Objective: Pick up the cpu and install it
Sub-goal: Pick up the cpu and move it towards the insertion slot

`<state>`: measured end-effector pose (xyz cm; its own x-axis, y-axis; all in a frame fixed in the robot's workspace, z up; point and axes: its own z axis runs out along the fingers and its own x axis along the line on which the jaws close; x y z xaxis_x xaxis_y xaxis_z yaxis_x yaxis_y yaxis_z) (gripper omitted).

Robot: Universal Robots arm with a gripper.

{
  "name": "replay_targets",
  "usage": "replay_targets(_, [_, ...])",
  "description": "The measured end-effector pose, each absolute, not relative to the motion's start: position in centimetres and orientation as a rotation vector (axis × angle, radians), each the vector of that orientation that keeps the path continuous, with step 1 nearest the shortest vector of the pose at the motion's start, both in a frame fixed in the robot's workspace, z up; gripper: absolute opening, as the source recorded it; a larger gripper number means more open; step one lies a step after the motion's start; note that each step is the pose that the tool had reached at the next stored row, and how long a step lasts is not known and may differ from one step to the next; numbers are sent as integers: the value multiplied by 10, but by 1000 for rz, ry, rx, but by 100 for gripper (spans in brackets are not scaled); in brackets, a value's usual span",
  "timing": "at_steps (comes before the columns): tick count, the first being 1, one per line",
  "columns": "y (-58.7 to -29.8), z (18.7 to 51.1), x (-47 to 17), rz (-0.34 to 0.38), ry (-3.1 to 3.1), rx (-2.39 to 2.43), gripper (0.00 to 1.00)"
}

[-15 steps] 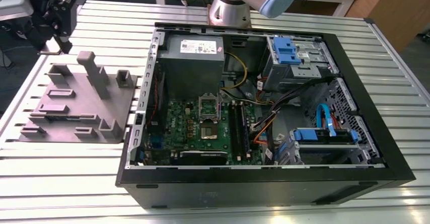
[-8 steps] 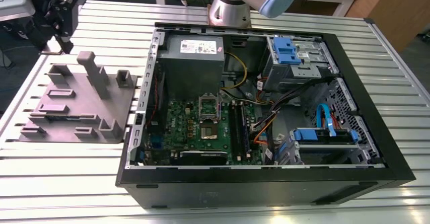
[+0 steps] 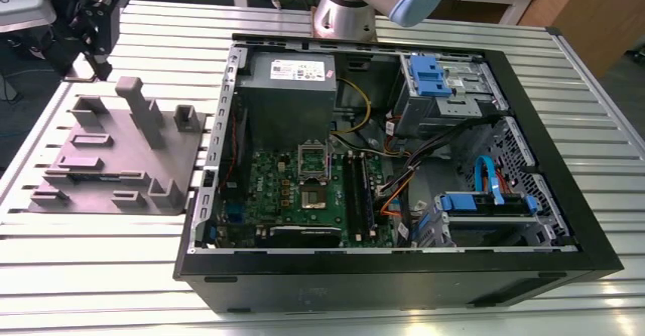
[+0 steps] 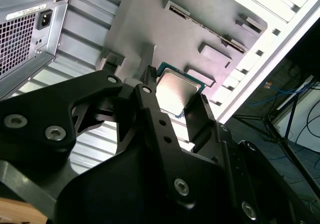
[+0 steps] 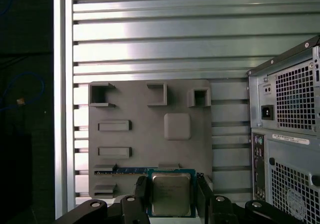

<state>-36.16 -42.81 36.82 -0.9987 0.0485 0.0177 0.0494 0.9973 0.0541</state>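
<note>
Already the claw is clamped on the cpu, holding it clear above the grey holder block (pickup looks done), with seating it on the motherboard left.

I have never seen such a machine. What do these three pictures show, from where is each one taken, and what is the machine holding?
This is a robot arm standing on a slatted metal table. The exterior view comes from a camera off the arm. It sees an open computer case and, at that view's left, a grey holder block. Both wrist views come from cameras riding on the arm, so they look along its gripper, a black two-fingered claw. Between its fingers the gripper holds the cpu, a small square chip with a silvery top. The cpu is not yet in the case.
</note>
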Motion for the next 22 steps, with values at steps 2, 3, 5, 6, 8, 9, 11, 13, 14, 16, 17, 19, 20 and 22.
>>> replay_targets(2, [-428, 368, -361, -85, -3123, -77, 47])
replay_targets(3, [-428, 368, -361, -85, -3123, -77, 47])
replay_targets(5, [-428, 368, -360, -85, -3123, -77, 47])
replay_targets(6, [-428, 368, -360, -85, -3123, -77, 47])
replay_targets(8, [-428, 368, -359, -85, -3123, -77, 47])
replay_targets(9, [-428, 368, -359, -85, -3123, -77, 47])
replay_targets(11, [-428, 368, -358, -85, -3123, -76, 47])
replay_targets(13, [-428, 368, -358, -85, -3123, -77, 47])
replay_targets(14, [-428, 368, -357, -85, -3123, -76, 47])
replay_targets(16, [-428, 368, -356, -85, -3123, -77, 47])
replay_targets(17, [-428, 368, -355, -85, -3123, -77, 47])
replay_targets(19, [-428, 368, -354, -85, -3123, -77, 47])
replay_targets(20, [-428, 368, -354, -85, -3123, -77, 47])
replay_targets(22, [-428, 368, -353, -85, -3123, -77, 47])
